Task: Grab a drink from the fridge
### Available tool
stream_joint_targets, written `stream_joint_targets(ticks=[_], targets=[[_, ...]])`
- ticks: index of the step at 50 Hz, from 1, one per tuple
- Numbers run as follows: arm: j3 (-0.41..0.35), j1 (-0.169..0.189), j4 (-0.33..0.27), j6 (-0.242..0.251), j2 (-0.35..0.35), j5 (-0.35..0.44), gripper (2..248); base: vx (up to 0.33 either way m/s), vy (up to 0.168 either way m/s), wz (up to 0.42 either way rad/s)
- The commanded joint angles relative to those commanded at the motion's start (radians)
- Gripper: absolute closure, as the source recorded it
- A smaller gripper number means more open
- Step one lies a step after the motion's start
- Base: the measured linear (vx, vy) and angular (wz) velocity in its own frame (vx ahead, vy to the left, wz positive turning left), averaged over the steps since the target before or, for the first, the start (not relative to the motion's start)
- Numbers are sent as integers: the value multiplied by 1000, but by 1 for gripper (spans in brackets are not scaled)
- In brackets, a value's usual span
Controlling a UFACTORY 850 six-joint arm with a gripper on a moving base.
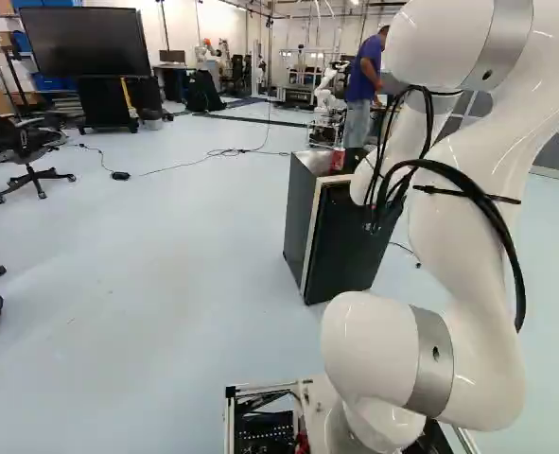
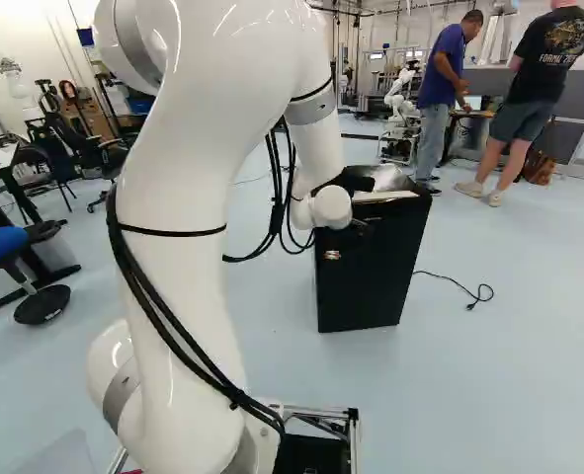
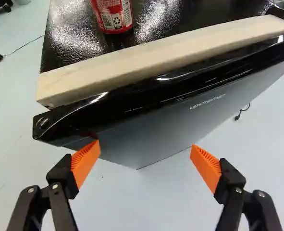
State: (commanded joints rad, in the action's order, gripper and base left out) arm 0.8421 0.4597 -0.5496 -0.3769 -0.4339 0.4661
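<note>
The small black fridge point(image 1: 353, 241) stands on the floor, its door closed as far as I can see. My gripper point(image 2: 357, 184) is at the fridge's upper front, partly hidden by the wrist in the right base view. In the wrist view the gripper point(image 3: 145, 144) stands wide open, nothing held between its orange pads, with the fridge door point(image 3: 156, 132) ahead of and beneath the fingertips. Contact with the door cannot be made out. A red can point(image 3: 114, 14) rests on the fridge top, beyond the pale strip point(image 3: 146, 61) along its front edge. The fridge's inside is hidden.
Behind the fridge, another robot point(image 2: 400, 97) stands near two people. A cable point(image 2: 450, 280) lies on the floor beside the fridge. Office chairs point(image 1: 26, 151) and a large screen point(image 1: 85, 43) are farther off, and a blue stool point(image 2: 3, 245) stands at the right base view's left.
</note>
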Motion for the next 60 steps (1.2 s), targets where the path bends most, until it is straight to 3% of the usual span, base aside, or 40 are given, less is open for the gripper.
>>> stream_joint_targets(ticks=[32,60], targets=[[36,-10,0,0,-27,0,3,0,0,0],[-79,23,0,0,60,5,3,0,0,0]])
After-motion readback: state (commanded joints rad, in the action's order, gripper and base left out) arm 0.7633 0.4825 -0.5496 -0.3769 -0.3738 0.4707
